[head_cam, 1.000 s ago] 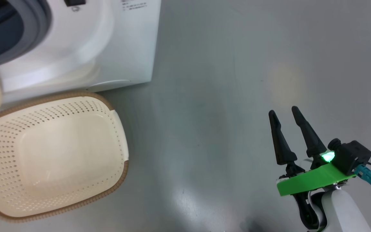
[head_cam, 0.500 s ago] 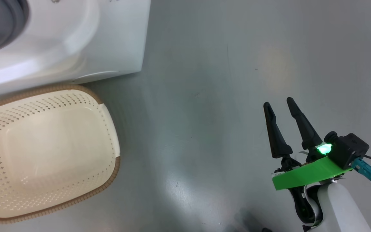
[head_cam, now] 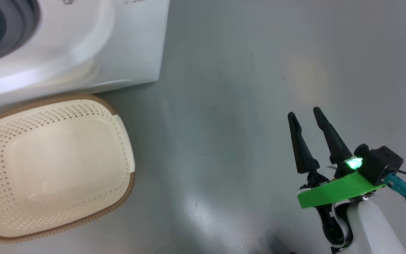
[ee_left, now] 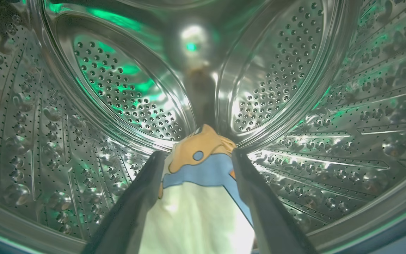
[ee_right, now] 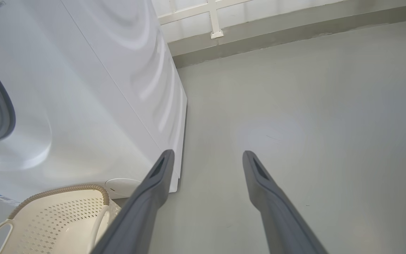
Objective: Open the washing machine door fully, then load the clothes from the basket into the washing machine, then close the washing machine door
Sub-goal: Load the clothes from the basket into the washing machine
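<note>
While my left claw point(ee_left: 197, 154) stands inside the steel drum point(ee_left: 125, 102) with its two fingers spread wide, the clothes point(ee_left: 199, 201) sit in the gap between them, and that is where trouble could start. As I judge it, the cloth may cling to a finger instead of dropping. Pulling the arm out would then drag it back toward the mouth, and a hem trailing over the lip could get pinched when the door comes round. (Whether the fabric touches either finger or merely lies between them, I cannot tell from this angle.) A hasty pull-out might also knock a finger on the drum wall, since the curved metal sits close on both sides.

My right claw point(head_cam: 303, 112) hangs wide with nothing in it over the grey floor point(head_cam: 224, 106), well apart from the washing machine point(head_cam: 129, 42) and the basket point(head_cam: 131, 183), so I see no hazard there. The basket rests on the floor just in front of the machine, and its smooth bottom is bare where I can see it.

The clothes look soft and limp, bunched into a mound. They are cream at the near end, crossed by a light blue band, and topped with an orange patch bearing a small blue dot. I expect the bundle to slump where it lands rather than slide. I cannot tell whether it is one garment or two.
</note>
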{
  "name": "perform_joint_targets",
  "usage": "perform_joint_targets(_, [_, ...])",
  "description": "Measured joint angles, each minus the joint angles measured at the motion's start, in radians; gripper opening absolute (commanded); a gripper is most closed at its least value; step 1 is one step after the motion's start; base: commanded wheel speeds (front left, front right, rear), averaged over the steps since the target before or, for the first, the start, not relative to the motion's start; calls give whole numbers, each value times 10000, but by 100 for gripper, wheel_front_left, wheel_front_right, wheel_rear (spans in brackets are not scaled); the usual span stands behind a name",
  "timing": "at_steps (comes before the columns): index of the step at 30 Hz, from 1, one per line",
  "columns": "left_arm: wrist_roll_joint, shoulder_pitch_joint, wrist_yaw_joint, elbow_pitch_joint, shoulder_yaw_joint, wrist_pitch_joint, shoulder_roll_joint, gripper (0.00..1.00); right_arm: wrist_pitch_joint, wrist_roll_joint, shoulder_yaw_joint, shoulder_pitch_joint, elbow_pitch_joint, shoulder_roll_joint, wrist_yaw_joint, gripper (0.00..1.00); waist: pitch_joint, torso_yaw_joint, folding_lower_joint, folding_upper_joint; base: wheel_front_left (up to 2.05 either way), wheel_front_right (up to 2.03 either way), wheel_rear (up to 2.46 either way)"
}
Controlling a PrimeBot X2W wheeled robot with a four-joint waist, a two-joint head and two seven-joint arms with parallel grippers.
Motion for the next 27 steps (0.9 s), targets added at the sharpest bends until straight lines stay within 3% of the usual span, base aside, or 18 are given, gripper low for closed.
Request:
perform_joint_targets(18, [-320, 1064, 0, -514, 63, 0, -336, 100, 0, -6, -58, -3, 13, -10, 0, 100, -247, 223, 0, 0, 0, 0, 0])
perform_joint_targets(27, [-366, 2481, 0, -1511, 625, 0, -999, 100, 0, -44, -184, 8, 50, -123, 0, 100, -633, 431, 0, 0, 0, 0, 0])
